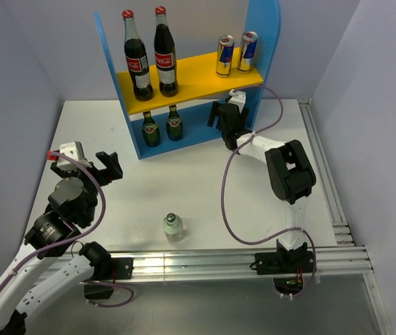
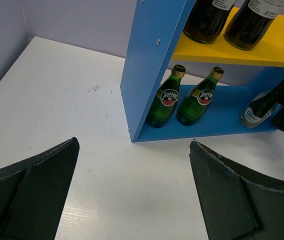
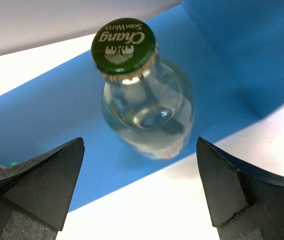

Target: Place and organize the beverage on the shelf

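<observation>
The shelf [image 1: 264, 42] stands at the back. Two cola bottles [image 1: 139, 59] and two cans [image 1: 234, 54] stand on its yellow board [image 1: 198, 77]. Two dark green bottles [image 1: 162, 127] stand at the left of the blue base; they also show in the left wrist view [image 2: 182, 97]. A clear green-capped bottle [image 3: 144, 107] stands upright on the right of the base, just beyond my open, empty right gripper [image 3: 139, 140] [image 1: 224, 120]. A second clear bottle [image 1: 173, 227] stands on the table near the front. My left gripper [image 1: 85, 165] [image 2: 133, 141] is open and empty, left of the shelf.
Metal rails run along the table's front edge [image 1: 205, 264] and right edge [image 1: 327, 174]. Grey walls close in the left, back and right sides. The right arm's purple cable [image 1: 224, 202] loops over the table between the arm and the loose bottle.
</observation>
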Robot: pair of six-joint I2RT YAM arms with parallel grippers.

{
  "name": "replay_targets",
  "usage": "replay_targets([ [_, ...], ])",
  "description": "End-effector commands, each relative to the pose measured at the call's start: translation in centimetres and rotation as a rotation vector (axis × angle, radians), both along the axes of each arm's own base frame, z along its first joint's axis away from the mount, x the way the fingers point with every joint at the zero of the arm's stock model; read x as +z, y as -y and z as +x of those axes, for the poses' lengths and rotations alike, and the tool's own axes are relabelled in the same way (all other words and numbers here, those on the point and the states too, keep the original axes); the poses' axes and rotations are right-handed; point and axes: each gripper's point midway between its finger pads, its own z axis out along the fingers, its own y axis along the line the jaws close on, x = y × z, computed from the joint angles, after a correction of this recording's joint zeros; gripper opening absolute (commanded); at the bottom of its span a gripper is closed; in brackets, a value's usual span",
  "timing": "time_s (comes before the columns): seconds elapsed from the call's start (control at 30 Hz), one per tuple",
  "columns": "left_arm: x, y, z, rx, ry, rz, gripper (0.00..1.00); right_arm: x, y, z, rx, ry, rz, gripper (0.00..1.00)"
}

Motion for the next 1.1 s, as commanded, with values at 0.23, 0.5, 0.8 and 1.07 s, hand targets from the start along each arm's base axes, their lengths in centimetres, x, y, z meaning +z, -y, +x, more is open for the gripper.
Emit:
replay_targets([
  [0.23,0.7,-0.2,0.0,0.006,0.034,-0.012,0.99,7.0,1.4,-3.6,-0.078,0.147,0.058,1.00],
  [0.5,-1.4,5.5,1.4,-0.243,-0.061,0.062,0.99,9.0,1.6,-11.4,-0.103,0.163,0.084,1.00],
  [0.8,-5.4,12.3,-0.2,-0.432,-0.271,0.101,0.97,12.9,2.5,-24.6,-0.020,0.230,0.256,1.00],
  [1.07,-10.5,18.5,-9.7,-0.474,-0.361,0.022,0.99,11.7,4.7,-31.5,0.075,0.206,0.336,1.00],
])
